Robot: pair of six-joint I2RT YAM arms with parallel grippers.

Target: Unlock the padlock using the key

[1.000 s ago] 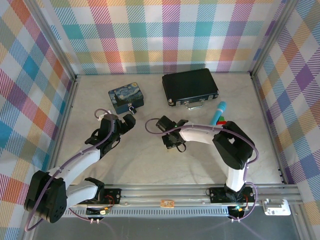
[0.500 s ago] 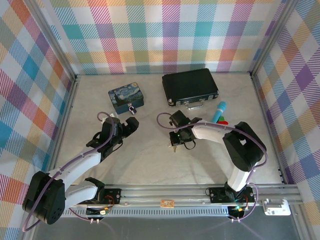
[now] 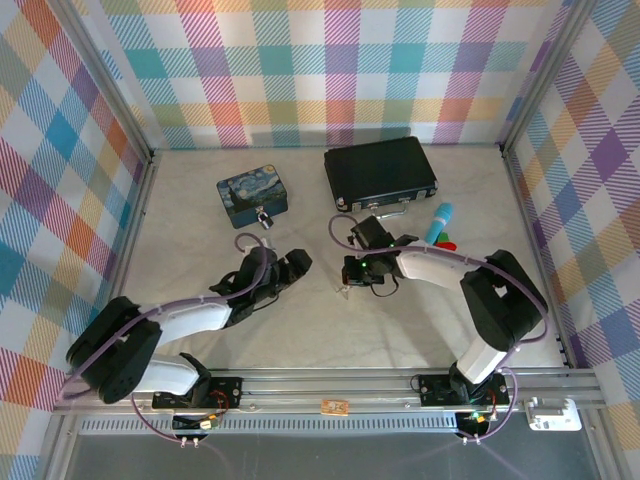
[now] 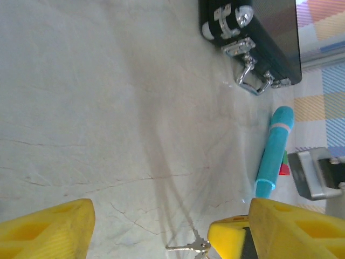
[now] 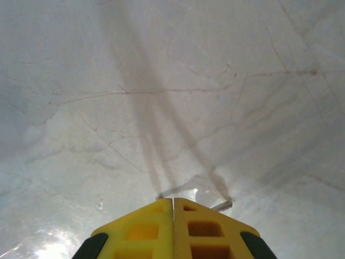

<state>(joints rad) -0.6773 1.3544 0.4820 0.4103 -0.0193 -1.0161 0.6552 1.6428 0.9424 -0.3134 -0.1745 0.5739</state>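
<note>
Top external view: the right jaws are closed on the thin metal key (image 3: 342, 291). The tiny silver-grey metal padlock (image 3: 264, 217) sits at the front of the blue painted tin (image 3: 250, 193), beyond and left of the key. The open left jaws stand nearer it.

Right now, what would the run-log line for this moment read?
right gripper: shut on key | left gripper: open | padlock: at tin's near edge, untouched | step: key not yet at padlock

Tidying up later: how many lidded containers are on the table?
2: the blue painted rectangular tin far left of centre, and the black hard briefcase to its right. None seem hidden.
</note>
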